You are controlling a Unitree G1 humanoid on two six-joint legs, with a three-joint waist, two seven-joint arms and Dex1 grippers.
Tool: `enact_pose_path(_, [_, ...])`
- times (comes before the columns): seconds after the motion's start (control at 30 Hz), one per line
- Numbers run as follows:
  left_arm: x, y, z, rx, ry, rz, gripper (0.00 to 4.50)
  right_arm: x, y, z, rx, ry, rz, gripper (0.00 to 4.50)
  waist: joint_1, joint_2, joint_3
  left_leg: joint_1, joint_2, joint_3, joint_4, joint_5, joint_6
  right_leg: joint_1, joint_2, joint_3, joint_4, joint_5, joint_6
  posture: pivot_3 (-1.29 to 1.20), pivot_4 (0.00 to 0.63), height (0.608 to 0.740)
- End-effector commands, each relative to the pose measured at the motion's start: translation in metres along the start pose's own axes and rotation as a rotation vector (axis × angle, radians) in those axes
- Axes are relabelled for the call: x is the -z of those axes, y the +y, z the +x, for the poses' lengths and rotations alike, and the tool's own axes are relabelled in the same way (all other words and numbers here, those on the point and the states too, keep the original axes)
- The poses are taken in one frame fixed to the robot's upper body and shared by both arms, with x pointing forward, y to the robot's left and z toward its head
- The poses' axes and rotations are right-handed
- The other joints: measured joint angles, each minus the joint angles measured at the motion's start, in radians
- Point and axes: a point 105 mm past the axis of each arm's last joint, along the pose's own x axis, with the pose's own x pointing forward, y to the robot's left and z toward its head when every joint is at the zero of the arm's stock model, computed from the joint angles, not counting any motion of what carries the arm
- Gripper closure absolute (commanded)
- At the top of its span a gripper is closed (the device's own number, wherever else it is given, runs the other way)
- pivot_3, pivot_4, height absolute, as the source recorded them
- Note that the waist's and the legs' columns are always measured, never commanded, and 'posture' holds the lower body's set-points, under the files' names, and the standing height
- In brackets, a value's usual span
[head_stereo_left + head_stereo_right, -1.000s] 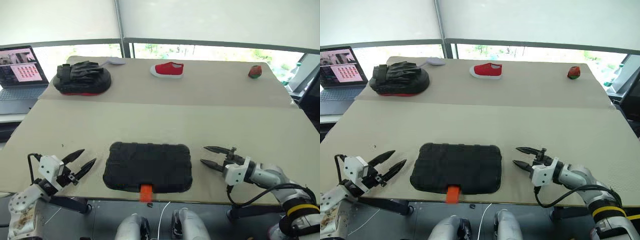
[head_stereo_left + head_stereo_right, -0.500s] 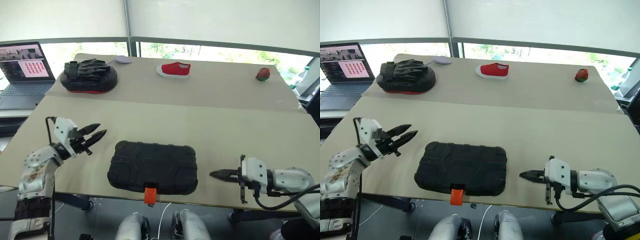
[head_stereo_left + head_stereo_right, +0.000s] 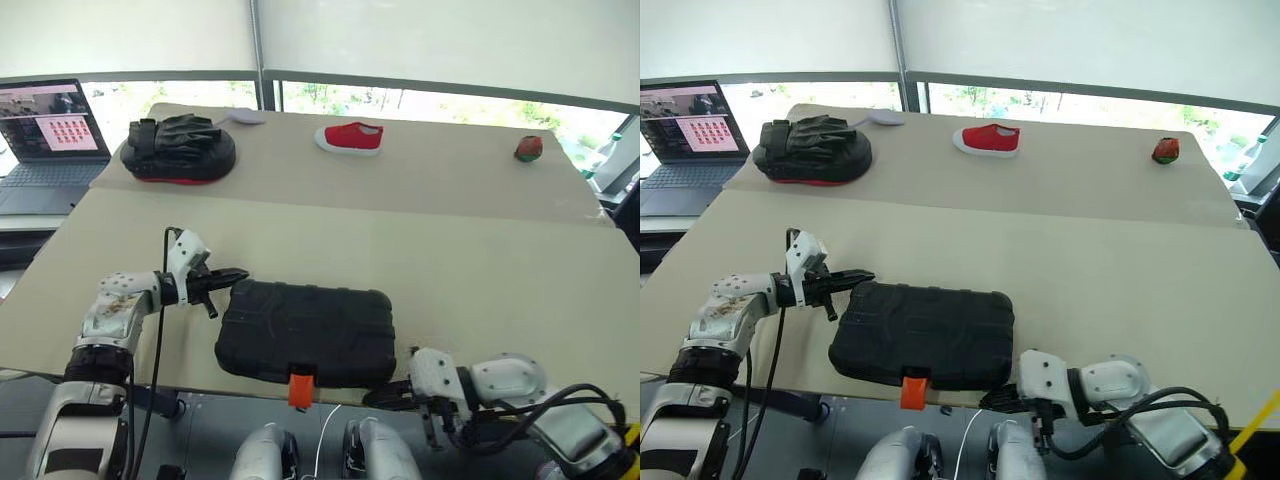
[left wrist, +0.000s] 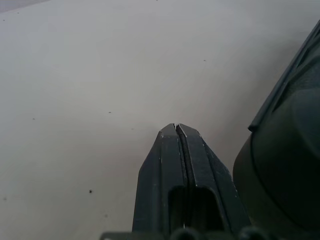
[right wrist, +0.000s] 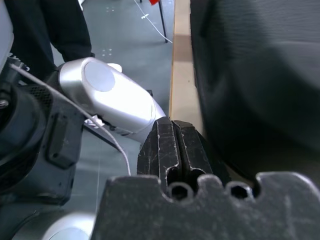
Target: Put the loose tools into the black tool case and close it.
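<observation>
Both closed, empty pincers, left (image 3: 238, 273) and right (image 3: 378, 397), moved beside the shut black tool case (image 3: 306, 331), lying crosswise, latch toward the robot.

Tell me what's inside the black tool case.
The black tool case lies shut on the table, orange latch at its near edge. Its ribbed lid covers the inside, so no contents can be seen.

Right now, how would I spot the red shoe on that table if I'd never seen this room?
Look to the far half of the long beige table, under the windows. The red shoe lies about midway along it, between the black padded mitt and a small red ball. It alone has a white sole.
</observation>
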Motion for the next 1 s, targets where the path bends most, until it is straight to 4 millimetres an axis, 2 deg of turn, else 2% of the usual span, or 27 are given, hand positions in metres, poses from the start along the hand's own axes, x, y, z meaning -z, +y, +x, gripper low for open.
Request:
enact_pose_path(0.03, [-0.001, 0.005, -0.011, -0.020, 0.003, 0.003, 4.44, -0.011, -0.052, -0.002, 0.233, -0.005, -0.130, 4.50, -0.010, -0.001, 0.000, 0.000, 0.000, 0.000, 0.002, -0.001, 0.000, 0.000, 0.000, 0.000, 0.002, 0.000, 0.000, 0.00, 0.150, 0.740])
enact_pose_path(0.13, [0.002, 0.009, -0.019, -0.057, -0.002, -0.029, 4.44, -0.015, -0.081, -0.002, 0.339, -0.023, -0.150, 4.50, -0.015, -0.001, 0.000, -0.001, 0.000, -0.001, 0.003, -0.003, -0.005, 0.000, -0.001, -0.001, 0.002, 0.000, 0.001, 0.00, 0.150, 0.740])
enact_pose_path(0.23, [0.004, 0.006, -0.024, -0.098, -0.053, -0.072, 4.44, -0.018, -0.124, -0.003, 0.515, -0.052, -0.145, 4.50, -0.025, -0.001, 0.001, -0.001, 0.000, -0.002, 0.003, -0.003, -0.004, 0.000, 0.000, -0.001, 0.002, 0.000, 0.000, 0.00, 0.150, 0.740])
enact_pose_path(0.37, [0.010, -0.002, -0.036, -0.143, -0.042, -0.090, 4.44, -0.017, -0.154, -0.004, 0.619, -0.037, -0.176, 4.50, -0.024, 0.000, 0.001, -0.001, 0.000, -0.001, 0.003, 0.000, -0.001, 0.000, 0.000, -0.001, 0.003, 0.000, 0.000, 0.00, 0.150, 0.740])
enact_pose_path(0.4, [0.008, -0.001, -0.042, -0.167, -0.044, -0.081, 4.44, -0.013, -0.157, -0.005, 0.609, -0.009, -0.194, 4.50, -0.025, 0.000, 0.001, -0.001, 0.000, -0.001, 0.003, 0.000, -0.001, 0.000, 0.000, -0.001, 0.003, 0.000, 0.000, 0.00, 0.150, 0.740])
enact_pose_path(0.5, [-0.014, 0.009, -0.067, -0.238, -0.118, -0.085, 4.44, -0.014, -0.162, -0.014, 0.603, -0.030, -0.158, 4.50, -0.020, 0.000, 0.001, -0.001, 0.000, 0.000, 0.003, 0.000, -0.002, 0.000, 0.000, -0.001, 0.003, 0.000, -0.001, 0.00, 0.150, 0.740])
enact_pose_path(0.6, [-0.038, -0.005, -0.068, -0.117, -0.128, -0.049, 4.44, -0.013, -0.154, -0.019, 0.542, -0.043, -0.148, 4.50, -0.019, 0.001, 0.002, -0.002, 0.000, -0.001, 0.003, 0.000, -0.002, 0.000, -0.001, -0.002, 0.003, 0.000, -0.001, 0.00, 0.150, 0.740])
enact_pose_path(0.7, [-0.068, -0.025, -0.050, 0.029, -0.150, -0.027, 4.44, -0.010, -0.141, -0.022, 0.488, -0.062, -0.120, 4.50, -0.012, 0.001, 0.002, -0.001, -0.001, -0.001, 0.003, -0.003, -0.007, 0.001, -0.002, -0.003, 0.003, 0.000, -0.001, 0.00, 0.150, 0.740])
enact_pose_path(0.83, [-0.086, -0.047, -0.010, 0.152, -0.144, 0.009, 4.44, -0.012, -0.121, -0.022, 0.433, -0.111, -0.049, 4.50, -0.009, 0.001, 0.002, -0.001, -0.002, -0.001, 0.003, -0.003, -0.006, 0.002, 0.000, -0.003, 0.003, 0.000, 0.000, 0.00, 0.150, 0.740])
enact_pose_path(0.9, [-0.082, -0.060, 0.016, 0.204, -0.114, 0.022, 4.44, -0.014, -0.112, -0.022, 0.417, -0.134, -0.020, 4.50, -0.011, 0.001, 0.002, 0.000, -0.002, 0.000, 0.003, 0.000, -0.001, 0.002, 0.003, -0.001, 0.003, 0.000, 0.000, 0.00, 0.150, 0.740])
enact_pose_path(1.0, [-0.049, -0.075, 0.053, 0.249, 0.086, 0.100, 4.44, -0.018, -0.104, -0.020, 0.419, -0.153, -0.002, 4.50, -0.021, 0.001, 0.002, 0.001, -0.002, 0.000, 0.003, 0.001, 0.000, 0.003, 0.004, 0.000, 0.004, 0.000, 0.000, 0.00, 0.150, 0.740])
